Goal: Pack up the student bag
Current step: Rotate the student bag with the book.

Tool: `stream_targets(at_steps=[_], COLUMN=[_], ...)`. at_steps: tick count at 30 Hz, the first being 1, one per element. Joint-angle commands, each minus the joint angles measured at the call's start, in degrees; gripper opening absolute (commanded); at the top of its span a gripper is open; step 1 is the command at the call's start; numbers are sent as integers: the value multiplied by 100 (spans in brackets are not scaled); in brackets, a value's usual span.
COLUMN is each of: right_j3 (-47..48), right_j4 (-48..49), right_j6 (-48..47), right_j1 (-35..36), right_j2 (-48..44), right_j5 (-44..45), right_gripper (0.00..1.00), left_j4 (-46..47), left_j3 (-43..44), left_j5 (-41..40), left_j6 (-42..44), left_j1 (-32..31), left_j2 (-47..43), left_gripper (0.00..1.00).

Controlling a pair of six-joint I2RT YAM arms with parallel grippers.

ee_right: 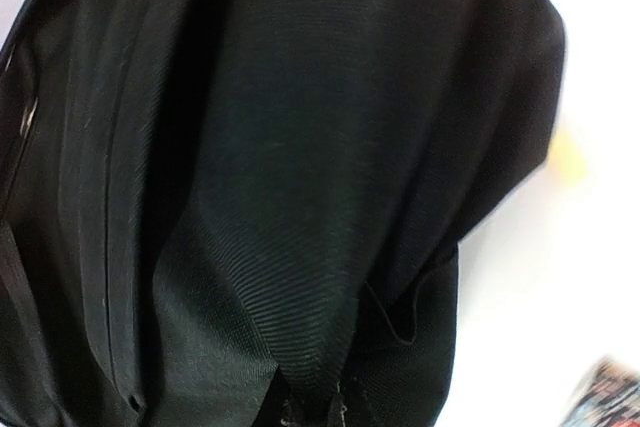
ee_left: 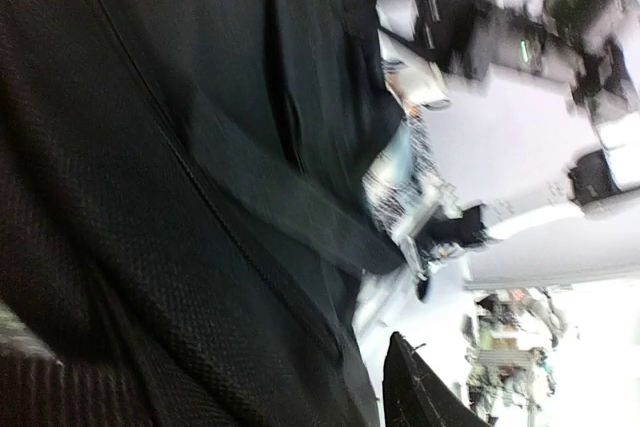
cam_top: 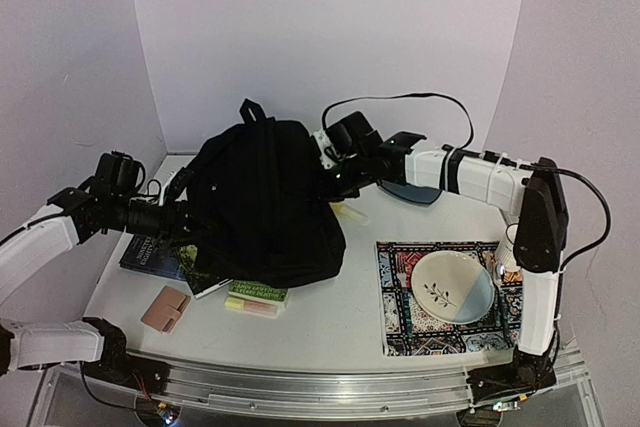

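Note:
The student bag (cam_top: 265,202), a large soft black backpack, lies slumped in the middle of the table with its top loop toward the back wall. My left gripper (cam_top: 190,222) presses into the bag's left side. In the left wrist view black fabric (ee_left: 200,197) fills the space beside the one dark finger (ee_left: 425,397) that shows, and the other finger is hidden. My right gripper (cam_top: 335,175) is at the bag's upper right edge. In the right wrist view it (ee_right: 330,412) is shut, pinching a fold of the bag's fabric (ee_right: 300,197).
A dark book (cam_top: 150,252) and a green-covered book (cam_top: 257,295) stick out from under the bag's near left side. A pinkish-brown case (cam_top: 166,308) lies near the front left. A patterned mat (cam_top: 400,327) carries a plate (cam_top: 452,287) at right. A dark dish (cam_top: 410,190) sits under the right arm.

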Motion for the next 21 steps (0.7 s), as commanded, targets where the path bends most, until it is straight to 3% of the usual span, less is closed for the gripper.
stream_targets(at_steps=[1,5,10,13,17,21], right_j3=[736,1051,1131,844,333,-103], right_j4=[157,77,-269,-346,-387,-415], right_j6=[-1039,-1457,-1649,-1636,-1702,-1781], right_j1=[-222,-321,-330,-305,-137,187], right_j2=[161,520,581,340,-29,-147], right_j5=[-39,-128,-57,-159,-239,-100], right_gripper=[5,19,38,55,67,76], left_j4=[1624,2243,2152,1438,421,-24], left_j3=[-652,-879,-723,-347,278,750], left_j5=[350,-273,-1025,-1690,-2525,-3071], left_j6=[-1355,-1690,-1593,-1315,-866,-498], left_j1=[-649,-1290,-1401,-1399,-1392,-1375], left_j2=[-401,-301,-327,-302,-124,234], left_gripper=[51,52,63,69,77,80])
